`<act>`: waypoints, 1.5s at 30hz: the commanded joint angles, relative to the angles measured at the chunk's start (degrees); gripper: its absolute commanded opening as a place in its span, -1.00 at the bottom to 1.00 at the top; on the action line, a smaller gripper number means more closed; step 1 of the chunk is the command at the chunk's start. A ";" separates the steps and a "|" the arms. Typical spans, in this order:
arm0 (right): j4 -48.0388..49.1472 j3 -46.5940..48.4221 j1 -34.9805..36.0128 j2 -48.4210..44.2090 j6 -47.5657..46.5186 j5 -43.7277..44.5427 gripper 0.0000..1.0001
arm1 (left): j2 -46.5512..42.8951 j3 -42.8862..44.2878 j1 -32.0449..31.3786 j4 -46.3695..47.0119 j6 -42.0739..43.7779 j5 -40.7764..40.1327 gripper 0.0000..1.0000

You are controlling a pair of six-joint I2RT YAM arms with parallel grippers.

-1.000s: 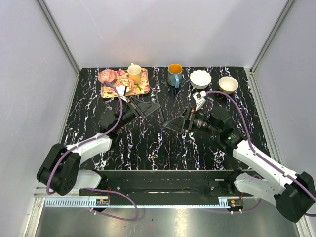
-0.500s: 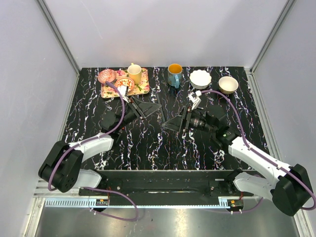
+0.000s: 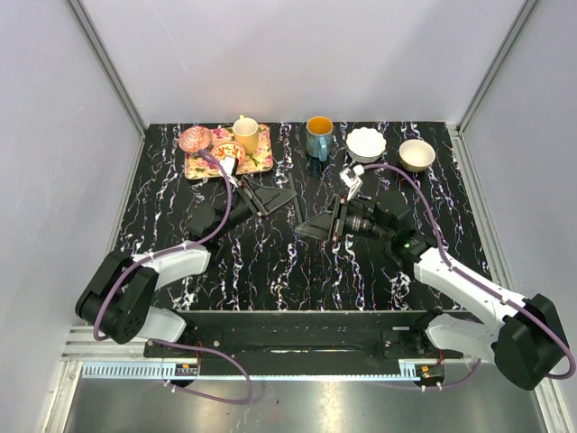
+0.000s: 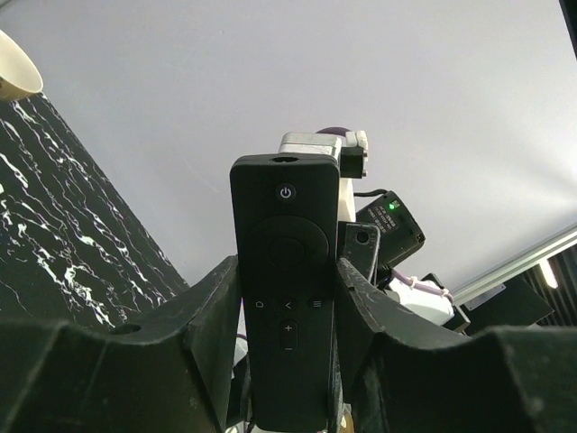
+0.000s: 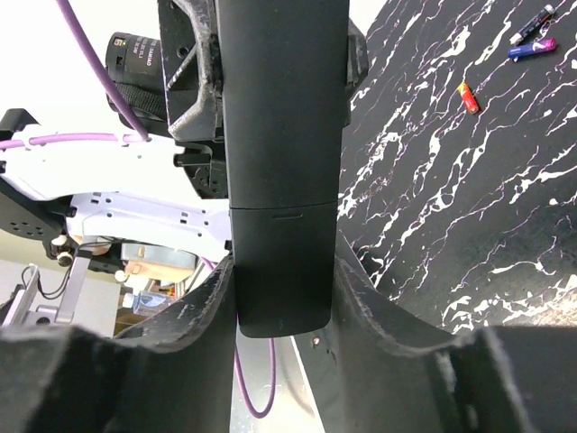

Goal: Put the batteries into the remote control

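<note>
Two pincers on one object: the slim black plastic remote control (image 4: 285, 225) hangs in the air over the middle of the black white-veined marble table (image 3: 270, 262), gripped from both sides.

Left pincer (image 4: 288, 269): clamped on the remote's long edges around the lower button area. Button face points at the left wrist camera, power key at the top and round pad below it.

Right pincer (image 5: 284, 271): fingers lie against both long edges at the remote's lower end. No gap is visible on either side, so it reads as closed on it. The plain back faces the right wrist camera, with a seam and a small notch across it; the back panel looks in place.

From the top camera the remote is edge-on, a thin dark strip between the two fingertip pairs.

Three small batteries lie loose on the table in the right wrist view, well apart from the remote: a short red-orange one (image 5: 466, 96), a purple-blue one (image 5: 532, 48) and a dark one (image 5: 539, 13) at the frame edge, the last two close together.

Far edge of the table, left to right:
- floral rectangular tray (image 3: 261, 162)
- pink bowl (image 3: 195, 139)
- pale yellow cup (image 3: 245, 133)
- blue mug with an orange inside (image 3: 318, 135)
- white scalloped bowl (image 3: 366, 143)
- beige bowl (image 3: 416, 153)

All of them are away from both arms.
</note>
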 commanded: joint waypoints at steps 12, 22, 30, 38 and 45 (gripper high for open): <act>-29.50 10.26 -0.26 -5.61 -18.18 5.81 -1.00 | -3.48 2.13 0.47 -5.71 7.73 2.26 0.98; -46.77 16.59 0.71 -4.73 -28.03 25.85 -1.00 | -12.29 13.72 -3.99 -55.55 27.88 -14.13 0.98; -49.76 18.88 3.08 -3.94 -28.74 34.64 -1.00 | -10.72 15.75 -10.15 -61.38 26.74 -24.19 0.98; -50.21 20.11 6.07 -2.54 -28.21 37.29 -1.00 | -3.68 22.08 -14.82 -59.19 26.39 -26.48 0.98; -50.21 20.46 6.77 -2.09 -27.86 37.64 -1.00 | -1.40 25.24 -15.88 -57.42 26.30 -26.84 0.93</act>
